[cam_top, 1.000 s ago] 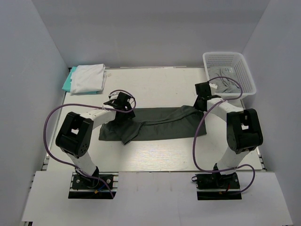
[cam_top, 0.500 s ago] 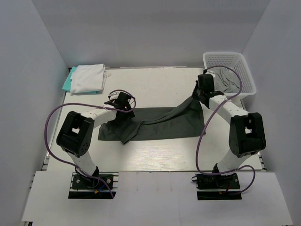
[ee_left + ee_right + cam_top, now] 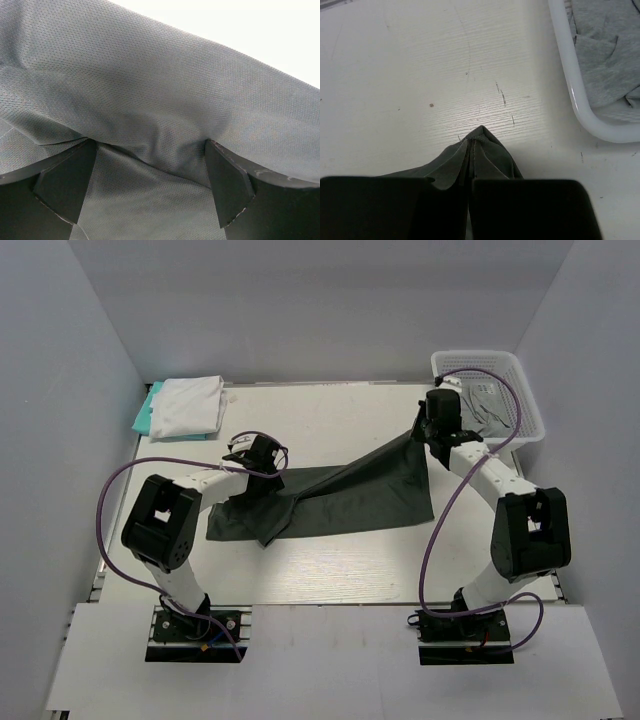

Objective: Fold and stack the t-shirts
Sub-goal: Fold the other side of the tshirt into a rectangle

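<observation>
Step in hand: you are spreading the dark grey shirt flat for its fold. By the look of it, no fold has been made yet.
Dark grey shirt: it lies rumpled across the middle of the table, with its far right corner lifted toward the basket.
Right gripper: clenched on that lifted corner, the cloth bunched between its fingers, close beside the basket's rim.
Left gripper: jaws wide and released, low over the shirt's left part. A ridge of cloth sits between the fingers, but nothing is pinched.
Stack: the white shirt lies folded on the teal shirt at the far left corner.
Waiting: the light grey shirt is in the basket.
Next move: you likely need the left jaws to close on that ridge, then both arms to draw apart — gently, so the cloth flattens and does not slip.
</observation>
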Robot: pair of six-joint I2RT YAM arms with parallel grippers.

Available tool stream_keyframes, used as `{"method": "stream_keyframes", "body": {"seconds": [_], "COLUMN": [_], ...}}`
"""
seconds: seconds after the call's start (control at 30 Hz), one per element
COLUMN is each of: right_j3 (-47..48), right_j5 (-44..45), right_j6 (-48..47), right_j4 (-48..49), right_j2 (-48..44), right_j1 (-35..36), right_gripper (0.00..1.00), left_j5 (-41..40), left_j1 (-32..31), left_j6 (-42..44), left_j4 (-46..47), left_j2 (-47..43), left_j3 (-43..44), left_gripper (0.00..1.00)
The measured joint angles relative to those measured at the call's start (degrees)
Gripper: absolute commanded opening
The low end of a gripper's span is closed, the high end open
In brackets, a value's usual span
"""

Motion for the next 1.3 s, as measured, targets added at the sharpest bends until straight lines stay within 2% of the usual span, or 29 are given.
{"method": "stream_keyframes", "body": {"seconds": [0.37, 0.4, 0.43, 0.47, 0.57, 0.77, 0.87, 1.0, 1.13, 1.3], "right_j3": [-13.4, -14.4, -15.3, -16.0, -16.7, -16.7, -16.0, -15.3, -15.3, -16.0], "right_j5": [3.4, 3.5, 3.7, 3.8, 4.5, 1.2, -4.9, -15.0, -22.9, -26.6], "right_j6": [1.4, 1.8, 2.4, 3.3, 3.9, 3.3, 2.6, 2.2, 2.9, 3.8], "right_j4": [0.9, 0.8, 0.7, 0.5, -1.0, -2.5, -1.9, 1.0, 4.5, 4.7], "right_j2": [-1.6, -1.6, -1.6, -1.6, -1.6, -5.6, -9.0, -8.8, -3.3, 2.1], "right_j1": [-2.3, -2.6, -2.9, -3.2, -4.0, -4.5, -4.2, -3.2, -1.7, -1.1], "right_gripper": [0.00, 0.07, 0.28, 0.40, 0.63, 0.90, 0.90, 0.90, 0.90, 0.90], "left_j5": [-1.5, -1.5, -1.5, -1.5, -1.7, -1.9, -1.9, -1.7, -0.8, -0.6], "left_j1": [0.0, 0.0, 0.0, 0.0, 0.0, 0.0, 0.0, 0.0, 0.3, 0.5], "left_j6": [-0.7, -0.8, -0.8, -0.8, -1.0, -1.1, -0.8, -0.5, -0.2, 0.7], "left_j4": [-1.7, -1.7, -1.7, -1.7, -1.9, -3.0, -3.5, -3.8, -4.3, -4.6], "left_j2": [0.5, 0.5, 0.5, 0.5, 0.5, 0.5, 0.5, 0.5, 2.1, 7.3], "left_j3": [0.5, 0.5, 0.5, 0.5, 0.5, 1.0, 1.2, 1.4, 3.0, 9.4], "left_gripper": [1.00, 1.00, 1.00, 1.00, 1.00, 1.00, 1.00, 1.00, 1.00, 1.00]}}
